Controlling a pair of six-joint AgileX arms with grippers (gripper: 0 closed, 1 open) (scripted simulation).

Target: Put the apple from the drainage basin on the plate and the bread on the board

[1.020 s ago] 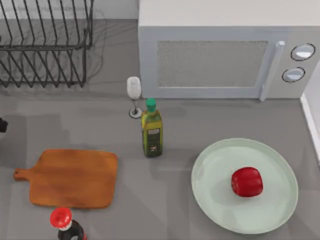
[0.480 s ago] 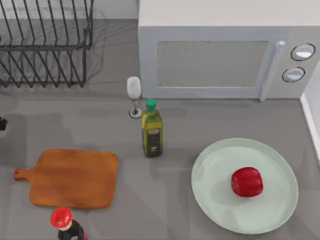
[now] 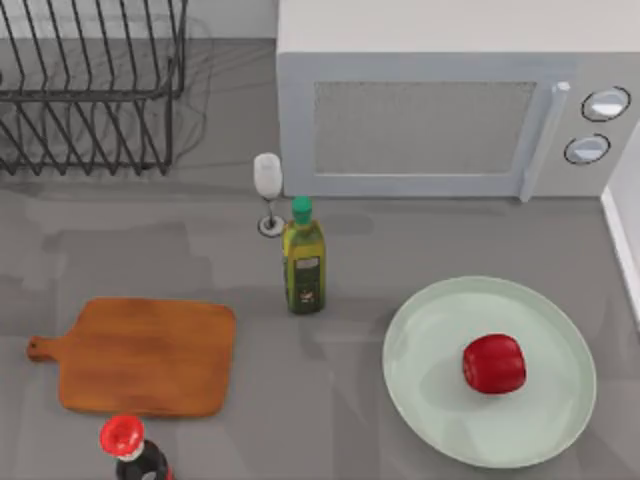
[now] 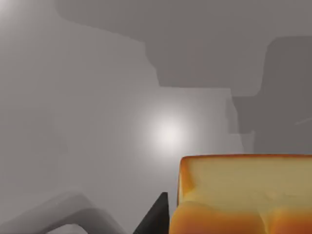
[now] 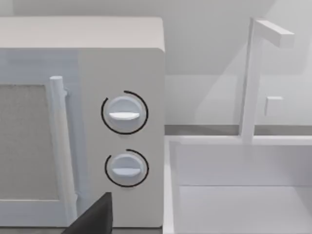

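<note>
Withdrawn past the top view's left edge, the left arm has its jaws close against the bread [image 4: 243, 195]; whether they grip it, I cannot tell. Well away, the board [image 3: 145, 355] lies bare, so that half remains. The apple [image 3: 494, 363] already rests on the plate [image 3: 420, 400]. The right jaws idle facing the microwave [image 5: 122, 126].

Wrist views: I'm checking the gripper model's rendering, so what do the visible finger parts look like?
In the left wrist view, a finger is a dark, almost black, pointed wedge with flat faces. In the right wrist view, a finger is a dark charcoal, matte slanted wedge. No cables or markings can be made out.
</note>
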